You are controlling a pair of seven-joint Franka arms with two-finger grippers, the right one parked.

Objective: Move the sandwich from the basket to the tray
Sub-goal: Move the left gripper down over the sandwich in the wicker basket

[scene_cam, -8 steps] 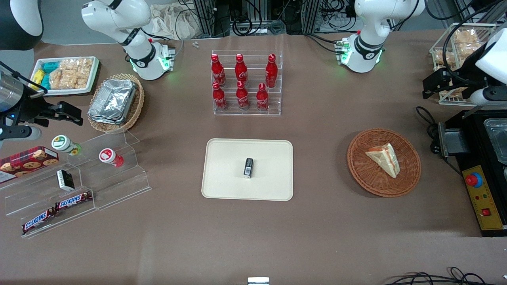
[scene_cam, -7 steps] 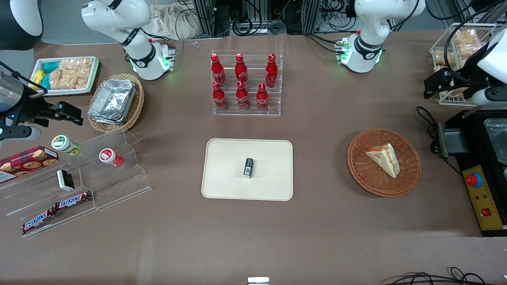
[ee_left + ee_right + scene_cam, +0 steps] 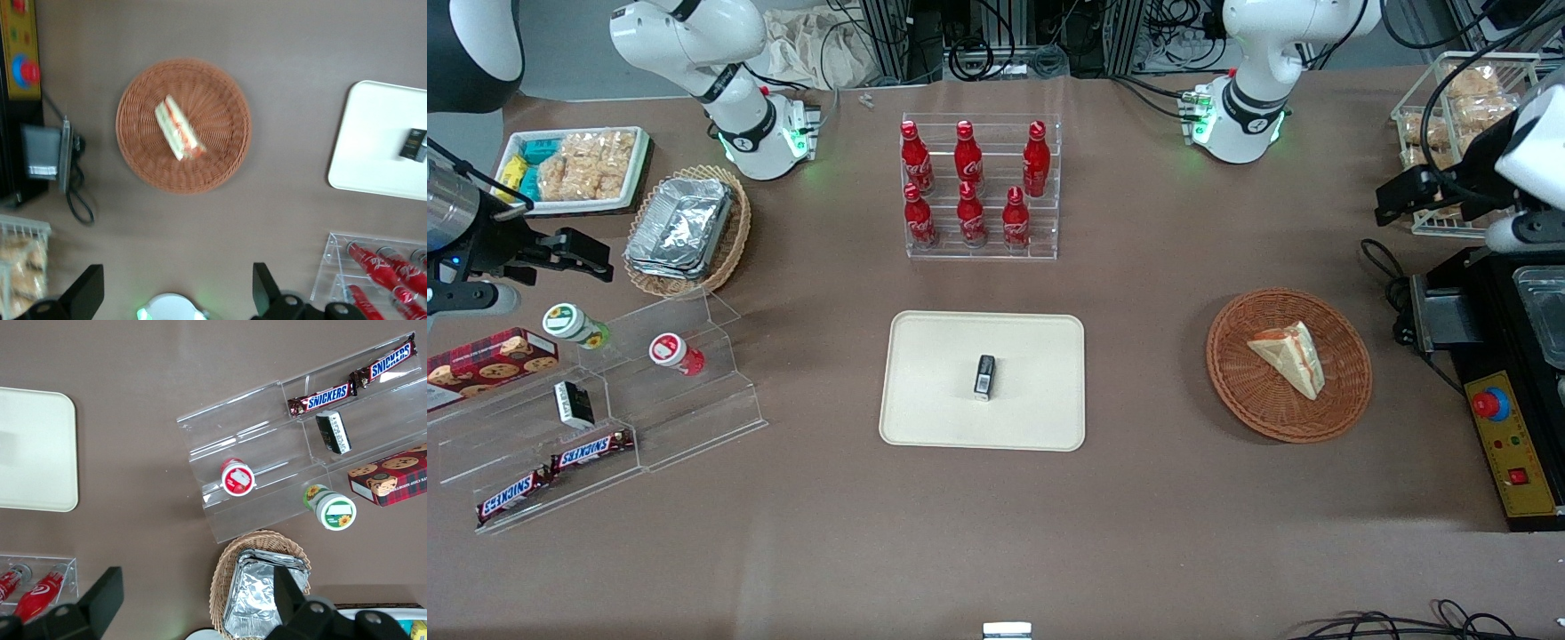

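A: What is lying in the containers?

B: The sandwich [image 3: 1288, 356] is lying in the reddish-brown basket [image 3: 1232, 373]. A small black packet [image 3: 984, 376] is lying on the cream tray [image 3: 925, 409], well apart from the basket.

A: How is the arm standing?

B: The gripper [image 3: 177, 297] is hanging high above the table, farther from the front camera than the basket, with its two fingers [image 3: 85, 294] spread wide and holding nothing.

A: Any writing?

B: Two bars [image 3: 551, 471] on the clear stand are showing "SNICKERS".
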